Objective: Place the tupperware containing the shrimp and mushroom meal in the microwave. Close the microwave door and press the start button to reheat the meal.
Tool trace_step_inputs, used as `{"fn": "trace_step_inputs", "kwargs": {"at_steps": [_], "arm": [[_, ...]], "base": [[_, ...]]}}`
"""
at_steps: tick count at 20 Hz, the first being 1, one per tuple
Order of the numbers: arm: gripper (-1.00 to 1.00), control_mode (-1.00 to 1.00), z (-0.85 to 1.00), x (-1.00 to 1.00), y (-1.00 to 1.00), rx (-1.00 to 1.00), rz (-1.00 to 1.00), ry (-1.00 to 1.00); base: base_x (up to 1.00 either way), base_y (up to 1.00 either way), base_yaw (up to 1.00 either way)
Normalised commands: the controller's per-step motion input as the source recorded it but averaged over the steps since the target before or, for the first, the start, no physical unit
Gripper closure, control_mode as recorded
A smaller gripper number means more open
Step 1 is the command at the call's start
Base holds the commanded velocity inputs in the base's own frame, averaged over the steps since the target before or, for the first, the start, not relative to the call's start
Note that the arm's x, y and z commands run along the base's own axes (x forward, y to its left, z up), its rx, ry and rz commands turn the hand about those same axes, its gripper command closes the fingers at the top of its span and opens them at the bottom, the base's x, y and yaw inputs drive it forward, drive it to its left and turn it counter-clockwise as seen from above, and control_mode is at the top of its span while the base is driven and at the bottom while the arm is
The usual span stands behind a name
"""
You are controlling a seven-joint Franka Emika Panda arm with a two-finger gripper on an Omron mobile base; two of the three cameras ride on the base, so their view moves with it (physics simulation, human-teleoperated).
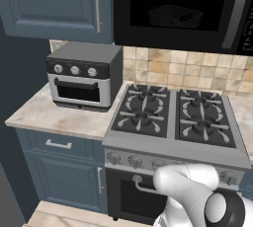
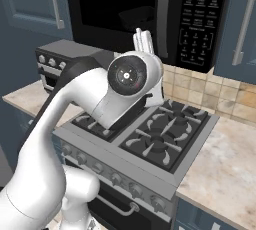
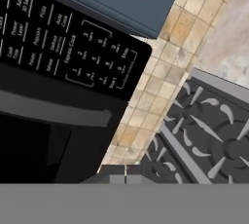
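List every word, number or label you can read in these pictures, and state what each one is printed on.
"Add 30 Sec", probably: microwave keypad, hand view.
"Power Level", probably: same keypad.
"Express Cook", probably: same keypad, beside the number keys.
Single digits on the number keys: too blurred to read surely.
Other keypad labels: too small to read.
Small grey oven and stove knobs: no readable text.

**Kitchen backdrop, blue and marble**

I'm seeing blue cabinets (image 1: 59, 4) overhead, tan tile backsplash (image 1: 188, 70), and a marble counter (image 1: 54, 115) carrying a grey countertop oven (image 1: 84, 75) at its left end, beside the silver-grey gas stove (image 1: 173, 117).
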Motion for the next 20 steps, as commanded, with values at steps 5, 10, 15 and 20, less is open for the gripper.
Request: {"fn": "trace_step_inputs", "kwargs": {"at_steps": [5,10,15,20], "arm": [[1.0,-1.0,0.0,0.33,0.0,0.01,0.0,-0.01],[1.0,-1.0,0.0,0.34,0.0,0.04,0.0,0.0],[1.0,-1.0,0.0,0.29,-0.08,0.06,0.0,0.0],[1.0,-1.0,0.0,0.22,-0.14,0.05,0.0,0.0]], "base": [[0.0,0.0,0.0],[0.0,0.0,0.0],[0.0,0.0,0.0],[0.0,0.0,0.0]]}}
